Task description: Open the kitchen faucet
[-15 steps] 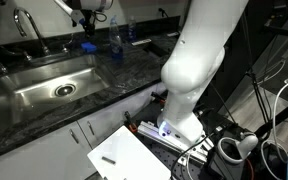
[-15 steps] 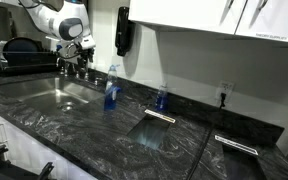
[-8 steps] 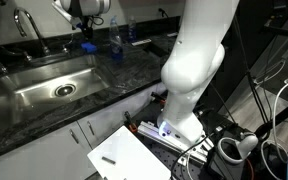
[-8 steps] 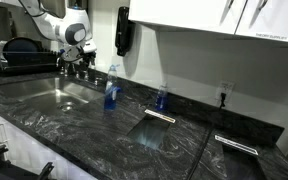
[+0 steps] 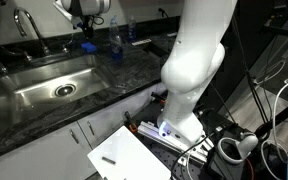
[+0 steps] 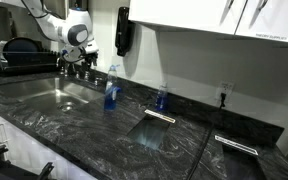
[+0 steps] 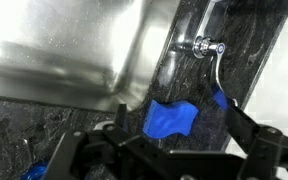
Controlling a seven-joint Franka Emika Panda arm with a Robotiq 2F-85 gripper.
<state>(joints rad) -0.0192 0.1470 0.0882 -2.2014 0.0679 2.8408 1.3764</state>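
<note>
The chrome gooseneck kitchen faucet [image 5: 24,22] stands behind the steel sink [image 5: 54,85] at the back left. My gripper [image 5: 85,22] hangs above the counter to the right of the faucet, clear of it; it also shows in an exterior view [image 6: 80,50]. In the wrist view my gripper [image 7: 174,112] is open and empty, with its fingers on either side of a blue sponge [image 7: 169,118] lying on the dark counter. A small chrome fitting with a thin lever [image 7: 206,46] sits beyond it, beside the sink rim.
The blue sponge [image 5: 88,45] and a clear bottle with a blue label [image 5: 112,40] sit on the counter right of the sink. Two such bottles [image 6: 110,90] [image 6: 161,97] show in an exterior view. A dish rack [image 6: 14,55] stands at the far left.
The gripper has shifted slightly toward the faucet side since one second ago. It has stayed nearly still over the last half second.
</note>
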